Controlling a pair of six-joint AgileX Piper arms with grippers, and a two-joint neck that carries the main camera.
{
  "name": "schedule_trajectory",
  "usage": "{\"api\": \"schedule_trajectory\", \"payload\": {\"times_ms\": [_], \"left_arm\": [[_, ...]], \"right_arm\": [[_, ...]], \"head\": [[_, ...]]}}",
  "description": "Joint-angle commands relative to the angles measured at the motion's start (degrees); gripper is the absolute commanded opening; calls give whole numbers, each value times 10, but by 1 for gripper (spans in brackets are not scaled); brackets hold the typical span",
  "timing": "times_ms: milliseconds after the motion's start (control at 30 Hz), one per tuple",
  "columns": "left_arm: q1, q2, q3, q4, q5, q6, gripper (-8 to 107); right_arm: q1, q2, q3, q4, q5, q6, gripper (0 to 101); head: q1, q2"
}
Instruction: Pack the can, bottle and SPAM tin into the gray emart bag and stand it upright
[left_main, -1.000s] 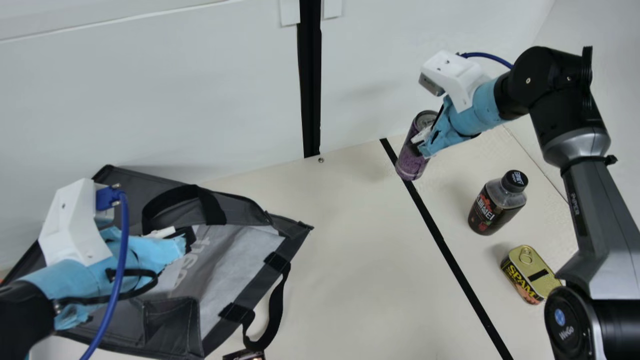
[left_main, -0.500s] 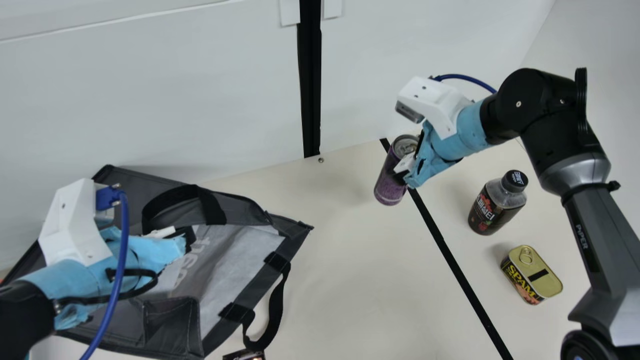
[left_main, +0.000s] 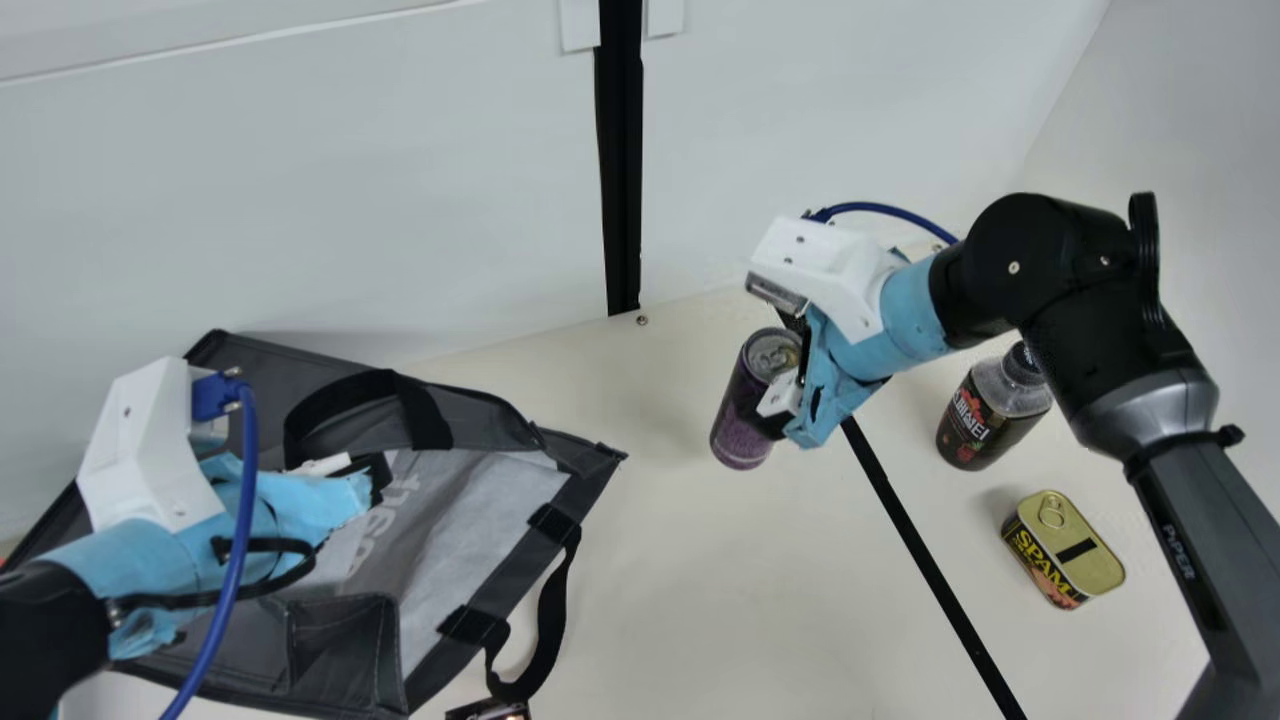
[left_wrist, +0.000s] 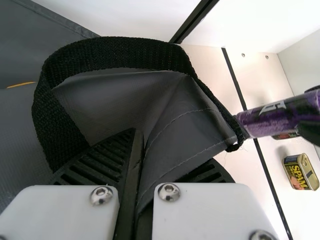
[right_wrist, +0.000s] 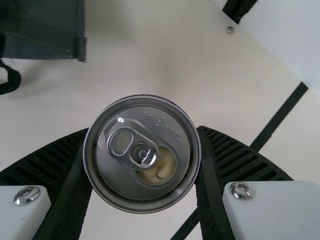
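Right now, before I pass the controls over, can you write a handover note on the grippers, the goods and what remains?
Left gripper: shut on the gray cloth of the bag, by a black handle.
Right gripper: shut on the can, between the bag and the bottle.
Bottle and SPAM tin: on the table at the main view's right.
Done: can and bag gripped.
Left: put the can, bottle and tin in the bag, then stand it upright; it lies slumped.

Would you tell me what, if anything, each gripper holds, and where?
The right gripper holds the purple metal can around its sides; the left gripper pinches the gray fabric bag by a fold beside its black woven handle.
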Motion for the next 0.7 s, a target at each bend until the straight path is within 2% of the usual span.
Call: {"api": "schedule_trajectory", "payload": {"times_ms": [0, 433, 667], "left_arm": [[0, 0, 0, 0, 0, 0, -8], [0, 0, 0, 0, 0, 0, -8], [0, 0, 0, 0, 0, 0, -8]], "right_arm": [[6, -8, 15, 3, 0, -7, 0], [62, -58, 84, 15, 0, -38, 0], [90, -84, 111, 39, 0, -50, 0]], "head": [[-13, 0], [-13, 0], [-13, 0]]}}
